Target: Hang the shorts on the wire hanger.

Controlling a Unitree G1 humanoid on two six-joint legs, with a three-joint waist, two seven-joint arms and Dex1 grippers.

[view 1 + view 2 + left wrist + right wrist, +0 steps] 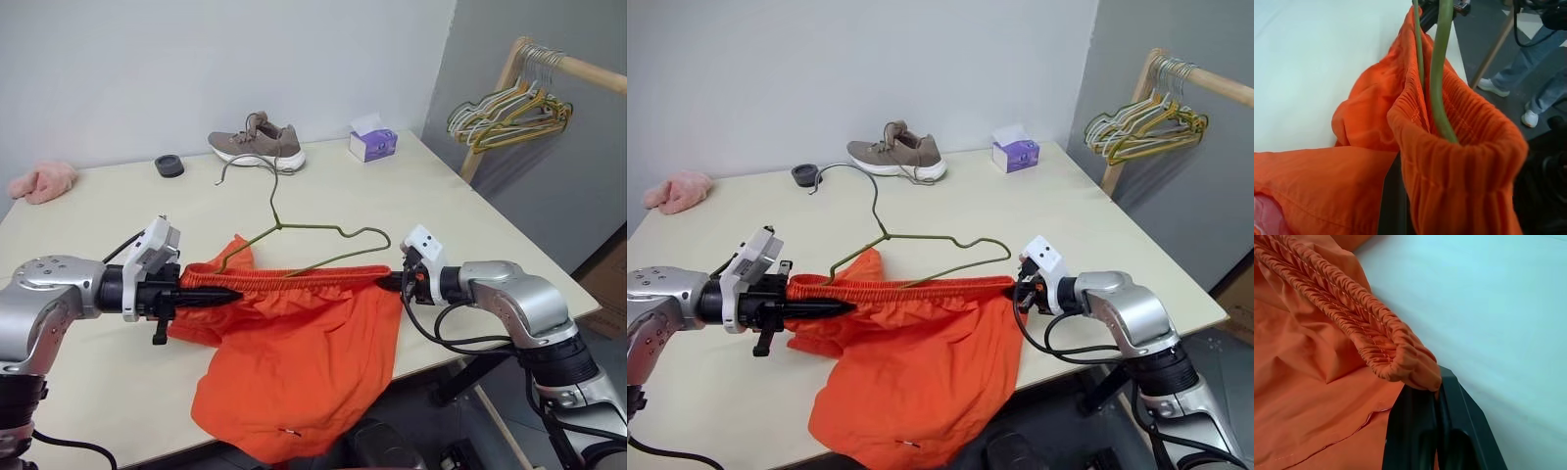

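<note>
A: We note the table [470, 225] first: the shorts [294, 382] lie at its near edge, legs drooping over it, waistband stretched taut in the air between our two grippers.

B: Agreed. Soft, light cloth; it sags wherever unsupported. We judge the gathered elastic waistband the only sensible hold, since it bunches thick and is unlikely to slip.

A: The wire hanger [323, 231] is thin and looks springy. Its lower part is tucked inside the waistband, as the left wrist view shows; its hook stands up in the air above the table.

B: Left gripper [231, 294]: clenched on the left end of the waistband. Right gripper [1018, 285]: clamped on the right end, the fold pinched at its fingertips [1442, 396].

A: We expect the hanger to flex under any pull, so we'd keep tension gentle.
</note>
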